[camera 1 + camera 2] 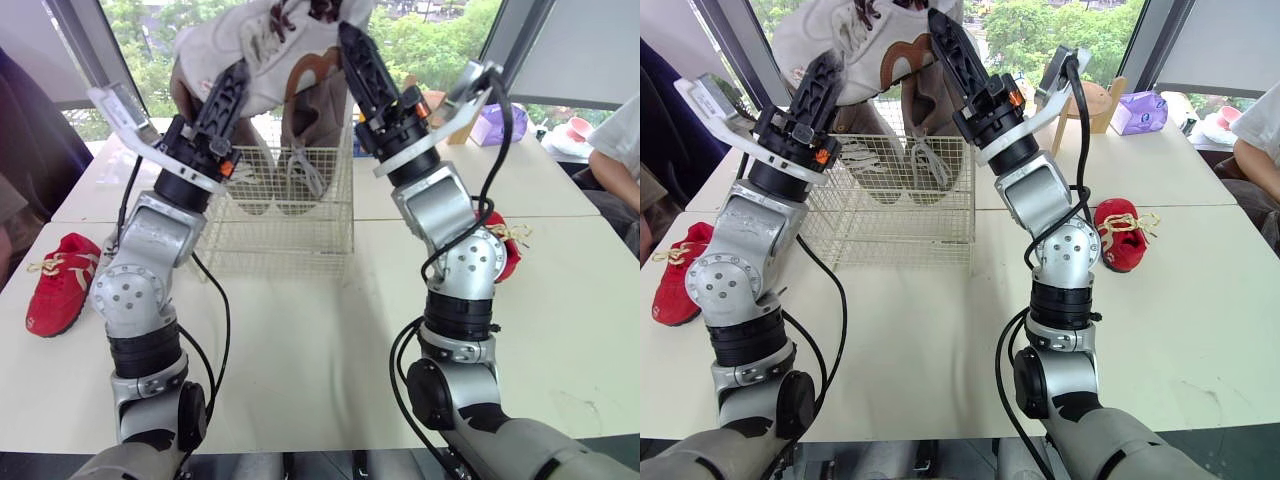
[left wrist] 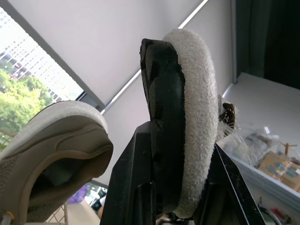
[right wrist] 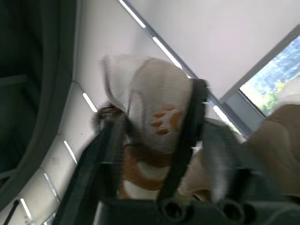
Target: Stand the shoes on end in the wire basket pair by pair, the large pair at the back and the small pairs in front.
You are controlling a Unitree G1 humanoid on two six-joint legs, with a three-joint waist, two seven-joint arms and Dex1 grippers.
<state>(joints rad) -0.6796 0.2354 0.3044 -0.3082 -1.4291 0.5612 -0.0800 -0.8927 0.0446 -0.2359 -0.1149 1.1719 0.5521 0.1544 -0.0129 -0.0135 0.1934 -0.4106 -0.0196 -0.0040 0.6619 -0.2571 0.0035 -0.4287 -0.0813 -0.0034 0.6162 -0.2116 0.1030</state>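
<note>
Jaws of left gripper (image 1: 232, 82) pinch white fleecy footwear (image 1: 262, 38), raised above wire basket (image 1: 290, 222); those of right gripper are still closing around it.
Beige pair (image 1: 306, 128) stands on end inside; one red shoe (image 1: 62, 282) lies on table (image 1: 300, 335) at each side.

wire basket (image 1: 300, 225): thin metal wire, pale coating
white shoe (image 2: 199, 122): fuzzy, rough fleece cloth
table (image 1: 300, 340): smooth, matt

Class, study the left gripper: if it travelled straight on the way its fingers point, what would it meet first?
Apart from the white shoe clamped in the left gripper, probably nothing near: the line rises above the wire basket towards the window; depth is unclear.
</note>
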